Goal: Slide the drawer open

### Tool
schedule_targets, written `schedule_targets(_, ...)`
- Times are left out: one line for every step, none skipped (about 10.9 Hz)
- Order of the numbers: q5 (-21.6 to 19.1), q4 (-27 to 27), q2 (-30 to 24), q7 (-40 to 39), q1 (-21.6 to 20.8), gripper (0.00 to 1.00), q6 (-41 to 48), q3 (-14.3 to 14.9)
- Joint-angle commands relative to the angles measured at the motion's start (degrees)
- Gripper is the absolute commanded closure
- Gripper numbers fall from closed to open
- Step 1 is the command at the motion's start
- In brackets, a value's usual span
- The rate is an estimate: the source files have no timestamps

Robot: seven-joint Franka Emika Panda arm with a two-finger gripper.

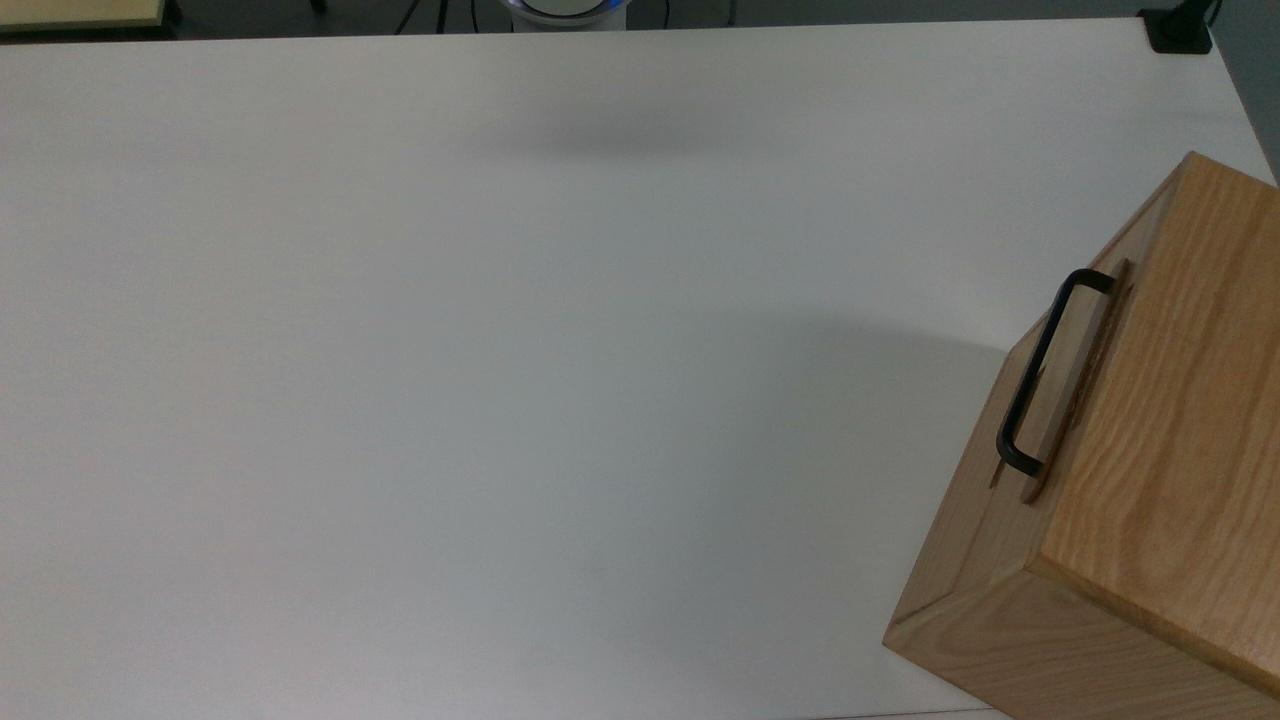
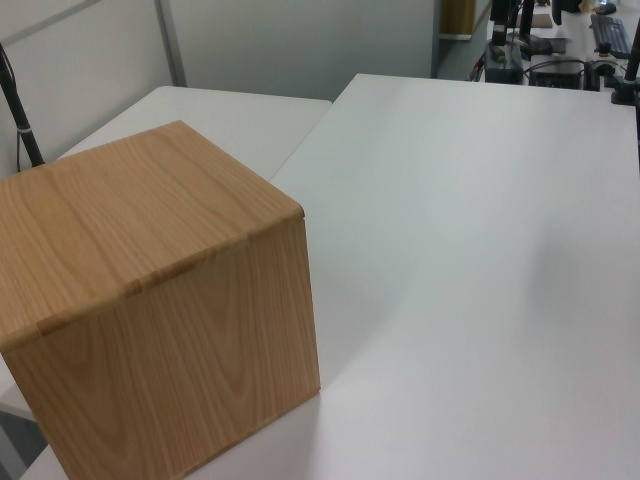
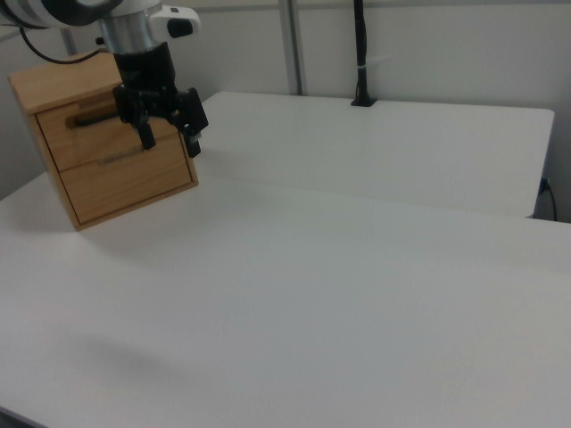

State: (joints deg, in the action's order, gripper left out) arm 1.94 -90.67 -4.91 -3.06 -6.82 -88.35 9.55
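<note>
Here I see the white table (image 1: 450, 380) bare between the jaws and the wooden cabinet (image 1: 1180, 400); nothing stands in the way. In the right view a black pole (image 3: 360, 49) rises from a clamp at the table's far edge, well apart from the jaws. In the top view a black clamp (image 1: 1180, 35) sits at the table's upper right corner. In the left view, desks with dark equipment (image 2: 540, 50) lie beyond the table's far end. I can read no label or writing on any surface.

In the right view the gripper (image 3: 169, 138) hangs from the arm (image 3: 134, 36) with its two black fingers spread apart, holding nothing. The drawer (image 3: 111, 129) lies just behind the jaws, towards the right view's left; its front panel sits flush with the cabinet face, closed. Its black bar handle (image 3: 94, 116) runs level across the panel, at about the height of the jaws' upper part and to the right view's left of them. Whether the fingers touch the panel I cannot tell.

In the top view the handle (image 1: 1040, 375) runs obliquely along the cabinet's left face, standing proud of the panel. In the left view the cabinet (image 2: 150, 320) shows its plain top and one side.
</note>
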Motion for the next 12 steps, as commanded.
schedule_targets(-0.88, -1.34, -1.59, 0.16, 0.67, 0.00, -0.33, -1.20)
schedule_targets(-0.88, -1.35, -1.59, 0.16, 0.67, 0.00, -0.42, -1.20)
schedule_targets(-0.97, -1.35, -1.59, 0.07, 0.67, 0.00, -0.42, -1.20)
schedule_targets(-0.97, -1.35, -1.59, 0.16, 0.67, 0.00, -0.42, -1.20)
schedule_targets(-0.97, -1.35, -1.59, 0.16, 0.67, 0.00, -0.42, -1.20)
schedule_targets(-0.97, -1.35, -1.51, 0.16, 0.67, 0.00, -0.42, -1.20)
schedule_targets(-0.97, -1.35, -1.51, 0.16, 0.67, 0.00, -0.42, -1.20)
schedule_targets(-0.97, -1.35, -1.51, 0.16, 0.67, 0.00, -0.42, -1.20)
schedule_targets(-0.97, -1.35, -1.51, 0.16, 0.67, 0.00, -0.42, -1.20)
schedule_targets(-0.97, -1.35, -1.51, 0.07, 0.67, 0.00, -0.42, -1.20)
schedule_targets(-0.97, -1.44, -1.51, -0.10, 0.75, 0.00, -0.42, -1.20)
schedule_targets(-0.97, -1.61, -1.51, -0.89, 0.93, 0.00, -0.42, -1.20)
